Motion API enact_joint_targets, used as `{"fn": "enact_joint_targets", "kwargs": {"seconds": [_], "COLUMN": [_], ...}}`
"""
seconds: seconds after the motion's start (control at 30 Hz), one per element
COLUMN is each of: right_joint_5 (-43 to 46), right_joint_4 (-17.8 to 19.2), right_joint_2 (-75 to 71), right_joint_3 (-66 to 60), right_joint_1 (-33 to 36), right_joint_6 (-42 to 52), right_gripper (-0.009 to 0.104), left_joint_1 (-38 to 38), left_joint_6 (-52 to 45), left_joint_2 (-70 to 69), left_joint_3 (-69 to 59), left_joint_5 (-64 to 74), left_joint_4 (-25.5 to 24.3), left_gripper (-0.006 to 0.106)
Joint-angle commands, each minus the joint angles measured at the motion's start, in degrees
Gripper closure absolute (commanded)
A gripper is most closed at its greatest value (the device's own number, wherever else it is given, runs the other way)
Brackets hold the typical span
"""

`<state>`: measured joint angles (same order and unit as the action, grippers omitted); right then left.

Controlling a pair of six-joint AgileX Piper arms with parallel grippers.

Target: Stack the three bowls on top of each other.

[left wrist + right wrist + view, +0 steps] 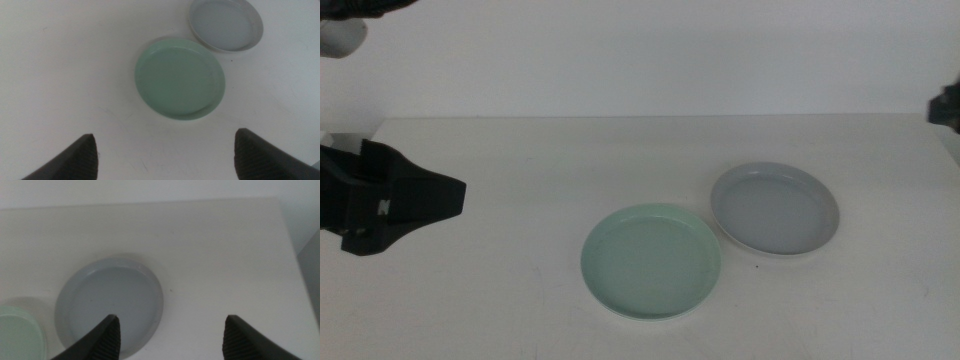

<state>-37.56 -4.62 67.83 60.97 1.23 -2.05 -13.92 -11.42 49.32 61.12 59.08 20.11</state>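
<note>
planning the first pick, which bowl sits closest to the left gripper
The mint green bowl. In the middle view it lies nearer the left gripper than the grey-blue bowl, which sits beyond it towards the right side. Only these two bowls are visible.

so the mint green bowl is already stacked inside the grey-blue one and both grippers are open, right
Not stacked. In the middle view the mint green bowl lies on the table beside the grey-blue bowl, rims close but neither inside the other. The left gripper and right gripper are indeed open.
</note>
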Motion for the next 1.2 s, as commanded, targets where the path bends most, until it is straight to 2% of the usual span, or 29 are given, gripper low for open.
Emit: {"fn": "enact_joint_targets", "kwargs": {"seconds": [0.0, 0.17, 0.33, 0.63, 0.73, 0.83, 0.97, 1.07, 1.17], "right_joint_5": [2.32, 1.74, -2.39, -10.25, -14.02, -15.91, -15.91, -16.03, -15.89], "right_joint_4": [-0.4, -0.68, -2.67, -3.74, -5.84, -8.43, -8.59, -8.33, -8.33], "right_joint_2": [4.48, 15.46, 26.5, 42.91, 47.03, 49.86, 51.96, 53.47, 53.97], "right_joint_3": [4.44, 10.37, 18.32, 30.77, 34.22, 36.05, 36.11, 36.11, 36.11], "right_joint_1": [-0.34, -0.34, -0.34, -0.41, -0.41, -0.41, -0.41, -0.41, -0.41], "right_joint_6": [0.19, 2.05, 4.35, 5.4, 5.21, 5.21, 5.16, 5.22, 5.39], "right_gripper": [0.043, 0.043, 0.042, 0.027, 0.026, 0.027, 0.032, 0.038, 0.05], "left_joint_1": [-0.08, -0.08, -0.08, -0.08, -0.08, -0.08, -0.08, -0.08, -0.08], "left_joint_6": [0.35, 0.35, 0.35, 0.35, 0.35, 0.35, 0.35, 0.35, 0.35], "left_joint_2": [-0.3, -0.3, -0.3, -0.3, -0.3, -0.3, -0.3, -0.3, -0.3], "left_joint_3": [1.36, 1.36, 1.36, 1.36, 1.36, 1.36, 1.36, 1.36, 1.36], "left_joint_5": [-3.13, -3.13, -3.13, -3.13, -3.13, -3.13, -3.13, -3.08, -3.08], "left_joint_4": [1.41, 1.41, 1.41, 1.41, 1.41, 1.41, 1.41, 1.4, 1.4], "left_gripper": [-0.005, -0.005, -0.005, -0.005, -0.005, -0.005, -0.005, -0.005, -0.005]}}
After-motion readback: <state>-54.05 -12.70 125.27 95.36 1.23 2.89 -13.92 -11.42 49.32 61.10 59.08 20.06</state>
